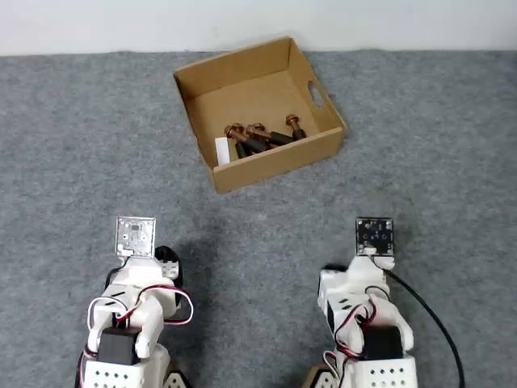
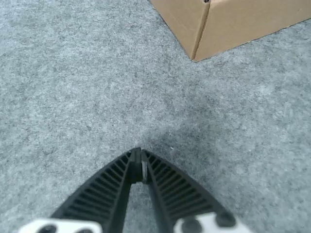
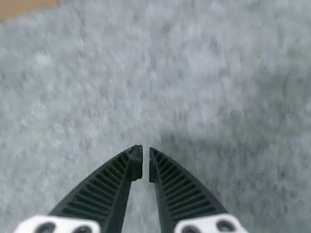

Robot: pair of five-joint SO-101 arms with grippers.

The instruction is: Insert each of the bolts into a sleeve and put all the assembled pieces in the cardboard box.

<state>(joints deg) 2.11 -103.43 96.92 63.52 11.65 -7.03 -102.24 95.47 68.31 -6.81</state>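
Both arms folded back at the near edge of the bench (image 1: 73, 145), grey felt surface. Left arm (image 1: 133, 323) and right arm (image 1: 367, 327) sit side by side, well apart from each other and from the cardboard box (image 1: 275, 166).

Left claw (image 2: 141, 165): tips pressed together, nothing held, hanging just over bare felt. A box corner (image 2: 228, 29) shows ahead of it, not touching.

Right claw (image 3: 145, 163): all but closed, a hairline gap between the tips, nothing in it, also over bare felt. A sliver of the box (image 3: 24, 7) shows at the far edge.

The box sits at the far middle of the bench, turned at an angle, top open. Five bolts (image 1: 257, 129) with copper-coloured heads lie inside, each pushed into one of the dark sleeves (image 1: 271, 139), bunched against the near wall. A white label (image 1: 222, 150) lies just beside them.

A black cable (image 1: 428, 311) trails from the right arm
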